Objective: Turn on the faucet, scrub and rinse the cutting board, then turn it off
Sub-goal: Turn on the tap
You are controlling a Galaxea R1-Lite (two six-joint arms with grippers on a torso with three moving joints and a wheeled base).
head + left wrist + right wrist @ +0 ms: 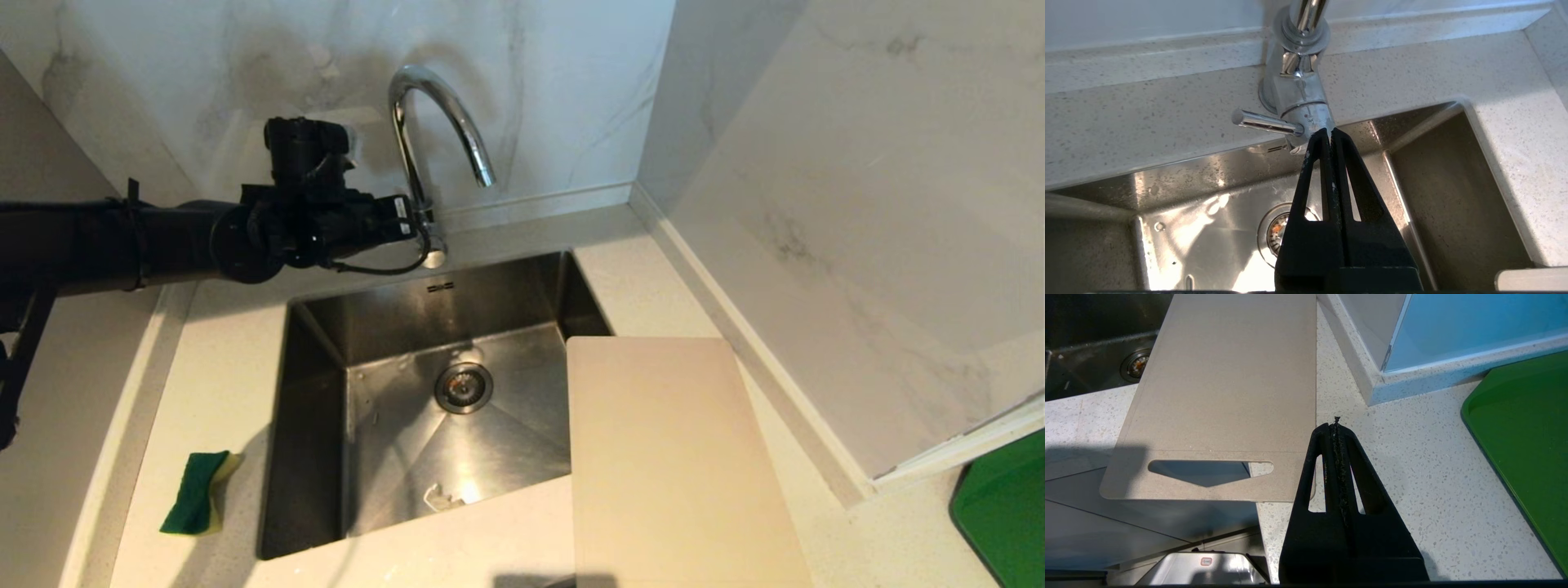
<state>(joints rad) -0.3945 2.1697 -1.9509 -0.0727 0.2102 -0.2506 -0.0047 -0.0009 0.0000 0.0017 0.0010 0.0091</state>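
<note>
The left gripper [1329, 131], clenched on nothing, sits at the faucet [1300, 87] base beside its lever [1265, 122], likely to nudge it on. No water runs. The cutting board [673, 457] lies on the surface [220, 359], overhanging the sink [424, 392]; the right gripper [1336, 426], clenched empty, hovers beside it.

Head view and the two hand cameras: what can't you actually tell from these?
- Left hand fingertips: the head view's arm body hides them; the left wrist view leaves contact with the faucet unsettled.
- Cutting board: near end cut off by the head view's bottom edge.
- Green tray: cropped in both views.
- Small pale scrap in the sink: too small to identify.
</note>
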